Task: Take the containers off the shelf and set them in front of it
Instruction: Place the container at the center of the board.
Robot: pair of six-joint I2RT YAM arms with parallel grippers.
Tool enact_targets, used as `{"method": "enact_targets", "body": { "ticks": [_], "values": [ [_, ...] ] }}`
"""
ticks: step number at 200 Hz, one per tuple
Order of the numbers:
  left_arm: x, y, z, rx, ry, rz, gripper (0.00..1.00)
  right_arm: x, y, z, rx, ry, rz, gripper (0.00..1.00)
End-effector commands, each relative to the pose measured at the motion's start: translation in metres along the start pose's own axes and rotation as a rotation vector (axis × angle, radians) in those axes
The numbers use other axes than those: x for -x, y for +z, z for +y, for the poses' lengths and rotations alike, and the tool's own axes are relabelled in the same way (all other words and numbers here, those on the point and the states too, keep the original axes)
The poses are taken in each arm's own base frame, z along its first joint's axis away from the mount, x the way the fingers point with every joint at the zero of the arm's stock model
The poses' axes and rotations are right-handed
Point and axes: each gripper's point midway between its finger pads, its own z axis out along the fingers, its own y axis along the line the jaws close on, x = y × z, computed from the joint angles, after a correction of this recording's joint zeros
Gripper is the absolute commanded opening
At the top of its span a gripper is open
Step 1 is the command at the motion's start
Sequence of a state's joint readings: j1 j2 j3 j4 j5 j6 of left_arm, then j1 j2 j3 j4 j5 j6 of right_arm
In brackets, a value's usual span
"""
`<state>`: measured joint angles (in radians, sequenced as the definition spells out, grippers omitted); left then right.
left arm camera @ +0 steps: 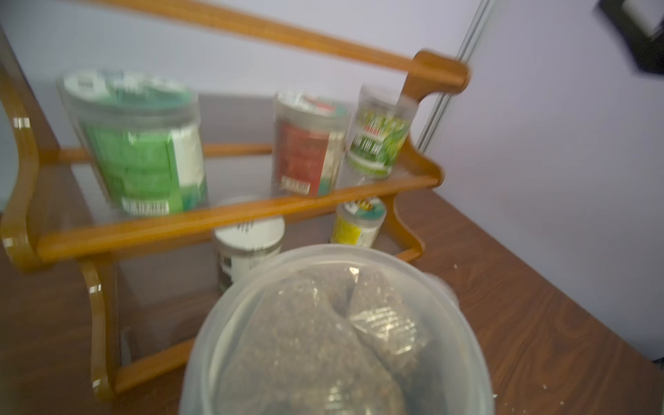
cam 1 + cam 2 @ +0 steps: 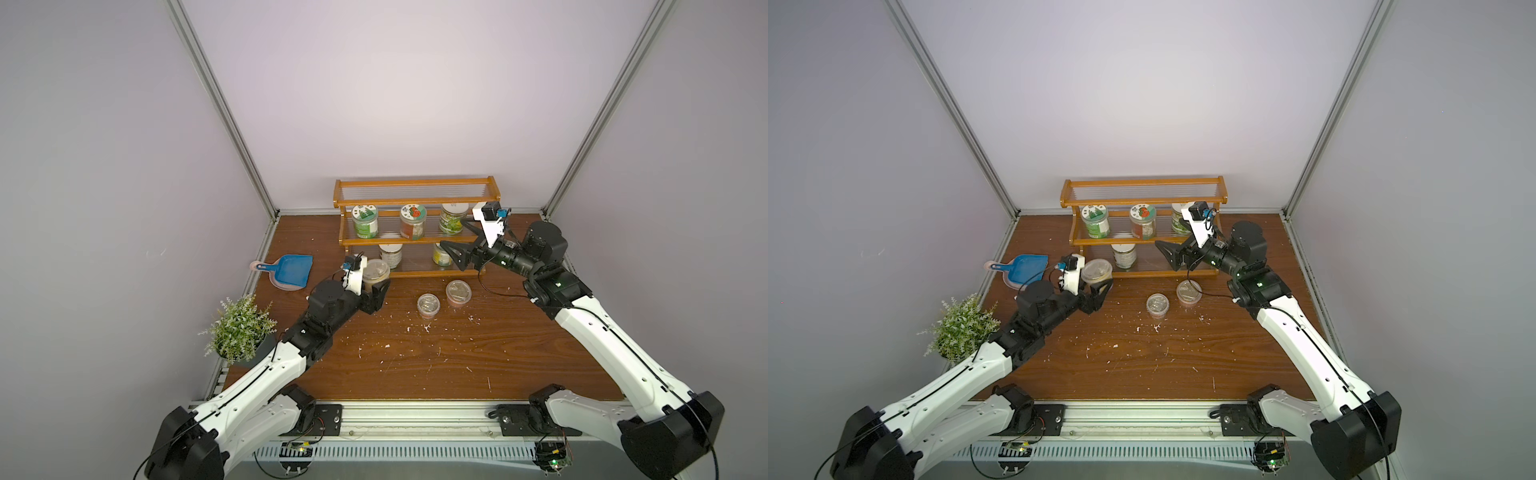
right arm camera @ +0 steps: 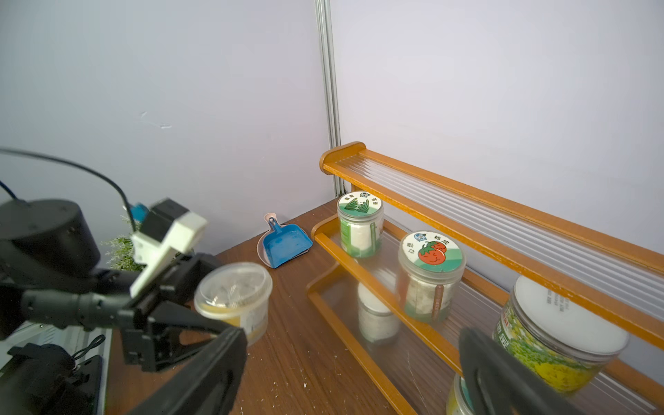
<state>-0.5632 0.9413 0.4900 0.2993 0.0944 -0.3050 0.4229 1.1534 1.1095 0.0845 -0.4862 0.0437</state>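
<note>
The brown bench [image 2: 457,365] carries everything. Against its back wall stands the shelf [image 2: 415,204], three stepped tiers in an orange frame. Off the bench's left edge is a plant [image 2: 239,328], and behind it, near the left wall, lies a blue dustpan [image 2: 293,270].

The left pincer [image 2: 376,286] is clamped on the yellow cup [image 2: 376,270], holding it upright just in front of the shelf's left end. The cup's base is clear of the bench. The right pincer [image 2: 453,235] hangs at the shelf's right end with its jaws wide apart and nothing between them. In the right wrist view the leafy jar [image 3: 560,345] sits just beyond one finger [image 3: 503,377].

Five jars stand on the shelf. On the middle tier, from left to right, are the green jar [image 2: 365,222], the tomato jar [image 2: 413,222] and the leafy jar. On the bottom tier are the white jar [image 2: 390,253] and, to its right, the yellow jar [image 2: 441,254].

Two cups stand on the bench in front of the shelf, close together: the orange cup [image 2: 458,293] and, to its left and nearer the front, the dark cup [image 2: 428,305].
</note>
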Motion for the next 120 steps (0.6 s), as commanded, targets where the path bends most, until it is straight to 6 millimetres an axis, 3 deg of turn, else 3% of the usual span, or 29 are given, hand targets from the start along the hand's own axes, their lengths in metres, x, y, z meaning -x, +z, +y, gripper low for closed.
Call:
{"method": "enact_targets", "body": {
  "ticks": [1,43,100,120],
  "values": [
    [0.003,0.004,-0.012,-0.026,-0.019,-0.094,0.65,0.014,-0.008,0.006,0.015,-0.023,-0.04,0.99],
    [-0.065,0.025,-0.011,-0.046,-0.015,0.015,0.65,0.009,-0.008,0.003,0.004,-0.023,-0.025,0.99],
    [-0.108,0.055,-0.011,-0.063,0.025,0.112,0.67,0.005,-0.009,0.0,-0.019,-0.033,-0.01,0.99],
    [-0.112,0.06,-0.01,-0.06,0.042,0.115,0.67,0.005,-0.01,-0.001,-0.029,-0.04,-0.01,0.99]
  ]
}}
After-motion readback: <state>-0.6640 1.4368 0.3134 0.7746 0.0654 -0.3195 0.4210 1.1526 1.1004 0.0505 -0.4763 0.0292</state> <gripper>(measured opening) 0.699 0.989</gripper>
